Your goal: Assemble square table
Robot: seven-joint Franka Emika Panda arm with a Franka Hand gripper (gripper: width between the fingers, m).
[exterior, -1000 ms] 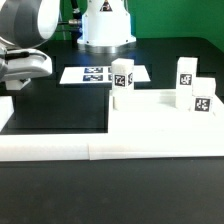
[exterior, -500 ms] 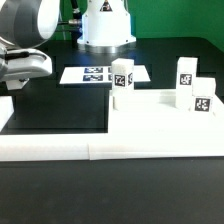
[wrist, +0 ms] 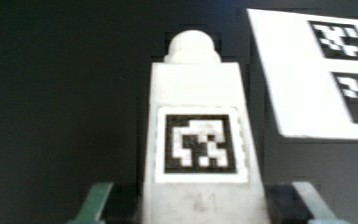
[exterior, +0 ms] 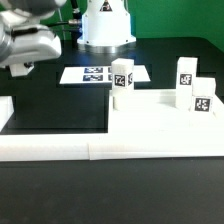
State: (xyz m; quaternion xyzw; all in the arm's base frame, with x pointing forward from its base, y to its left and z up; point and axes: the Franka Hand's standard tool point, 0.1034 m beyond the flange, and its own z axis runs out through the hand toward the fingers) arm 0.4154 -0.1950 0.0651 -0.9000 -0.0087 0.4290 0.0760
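Note:
In the wrist view a white leg (wrist: 197,120) with a rounded tip and a black-and-white tag lies lengthwise between my fingers (wrist: 98,203). My gripper (wrist: 197,205) is shut on its near end. In the exterior view the gripper (exterior: 22,62) hangs above the black table at the far left, and the held leg is hard to make out there. The white square slab (exterior: 160,122) lies flat at the exterior view's right. Three tagged legs stand upright on or just behind it: one at its far left corner (exterior: 121,82) and two at the right (exterior: 187,72) (exterior: 200,97).
The marker board (exterior: 95,73) lies on the black table behind the slab and also shows in the wrist view (wrist: 327,70). A low white border wall (exterior: 50,150) runs along the front and turns up at the left edge (exterior: 5,108). The robot base (exterior: 105,22) stands at the back.
The gripper has risen since half a second ago. The slab and the three standing legs have not moved.

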